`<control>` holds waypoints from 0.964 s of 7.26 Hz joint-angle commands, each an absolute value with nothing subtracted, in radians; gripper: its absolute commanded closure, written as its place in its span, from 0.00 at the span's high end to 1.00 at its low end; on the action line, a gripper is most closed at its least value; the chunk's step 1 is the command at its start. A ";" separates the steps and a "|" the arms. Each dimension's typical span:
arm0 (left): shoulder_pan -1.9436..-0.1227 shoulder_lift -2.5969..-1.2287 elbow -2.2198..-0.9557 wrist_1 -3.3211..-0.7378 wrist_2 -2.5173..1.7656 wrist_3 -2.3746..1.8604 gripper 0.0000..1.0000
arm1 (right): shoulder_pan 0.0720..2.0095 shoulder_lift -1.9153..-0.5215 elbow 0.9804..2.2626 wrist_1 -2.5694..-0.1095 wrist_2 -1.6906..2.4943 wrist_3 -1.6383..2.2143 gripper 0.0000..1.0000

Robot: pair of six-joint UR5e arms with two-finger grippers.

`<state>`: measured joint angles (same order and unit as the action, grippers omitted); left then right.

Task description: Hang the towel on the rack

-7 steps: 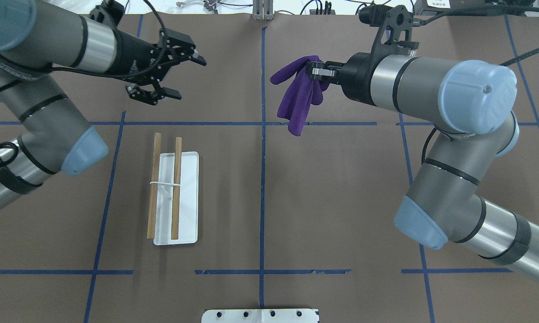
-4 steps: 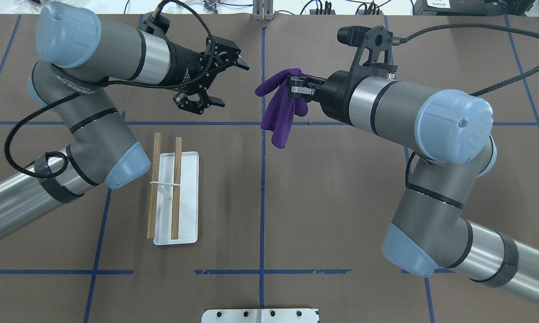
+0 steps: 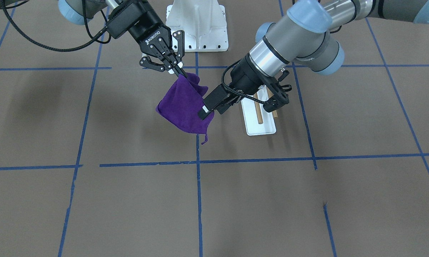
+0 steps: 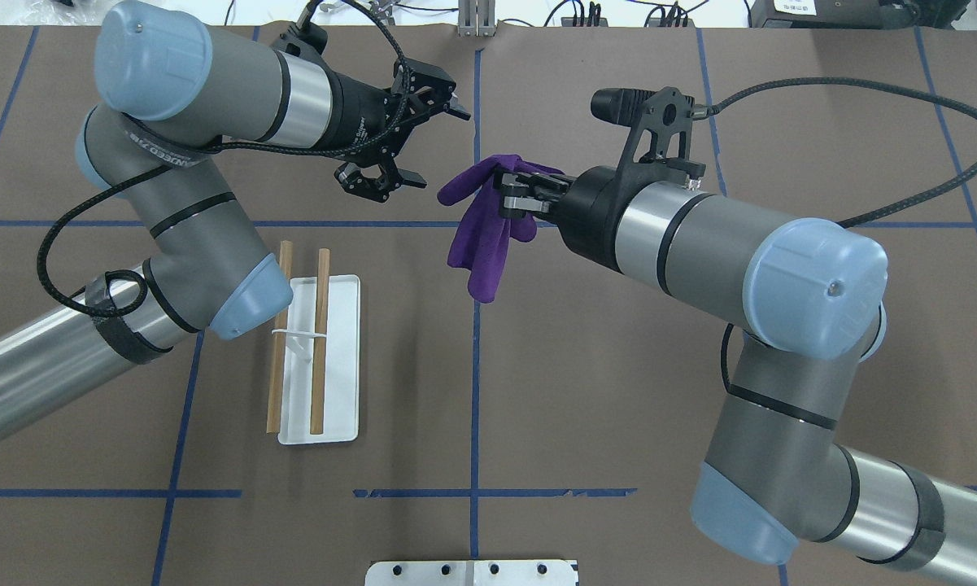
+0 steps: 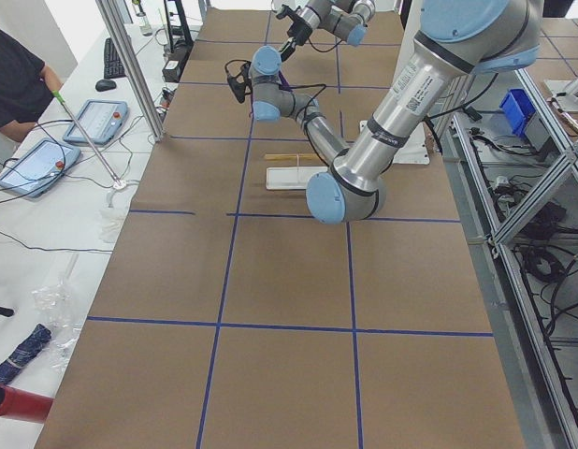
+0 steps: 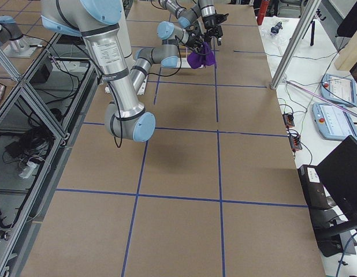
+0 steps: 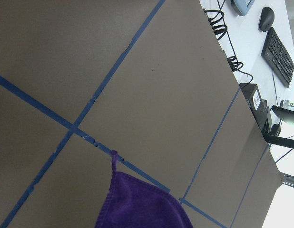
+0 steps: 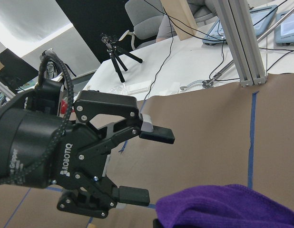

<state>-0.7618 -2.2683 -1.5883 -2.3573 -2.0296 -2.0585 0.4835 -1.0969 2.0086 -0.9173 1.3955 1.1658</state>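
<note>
Right tool (image 4: 500, 194) clenches the purple towel (image 4: 480, 236) above the brown, blue-taped tabletop (image 4: 586, 366); left tool (image 4: 439, 148) gapes just beside it. The rack (image 4: 320, 350) stands apart; cables (image 4: 573, 12) line the far edge.

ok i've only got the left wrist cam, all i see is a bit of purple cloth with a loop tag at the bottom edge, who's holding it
Observer: The right gripper is shut on the towel at its top. It hangs clear of the table.
Operator: is my left one on it yet
Observer: No, the left gripper is open, its jaws apart beside the towel.
Operator: and the rack
Observer: The rack holds two wooden sticks. It stands on the left arm's side, nearer the robot than both grippers.
</note>
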 commanded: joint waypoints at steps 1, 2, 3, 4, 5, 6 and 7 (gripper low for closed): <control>-0.747 -2.272 -1.585 -2.355 -2.029 -2.059 1.00 | 0.472 -1.097 2.013 -0.917 1.378 1.166 0.00; -0.739 -2.272 -1.585 -2.355 -2.029 -2.059 1.00 | 0.472 -1.094 2.014 -0.917 1.376 1.164 0.00; -0.733 -2.272 -1.585 -2.355 -2.029 -2.059 1.00 | 0.472 -1.092 2.014 -0.917 1.362 1.164 0.00; -0.732 -2.273 -1.585 -2.355 -2.029 -2.060 1.00 | 0.472 -1.089 2.016 -0.917 1.353 1.164 0.00; -0.727 -2.273 -1.585 -2.355 -2.029 -2.059 1.00 | 0.471 -1.088 2.016 -0.917 1.344 1.164 0.00; -0.726 -2.273 -1.585 -2.355 -2.029 -2.057 0.99 | 0.471 -1.088 2.016 -0.917 1.342 1.164 0.00; -0.726 -2.273 -1.585 -2.355 -2.031 -2.059 0.94 | 0.471 -1.088 2.016 -0.917 1.342 1.164 0.00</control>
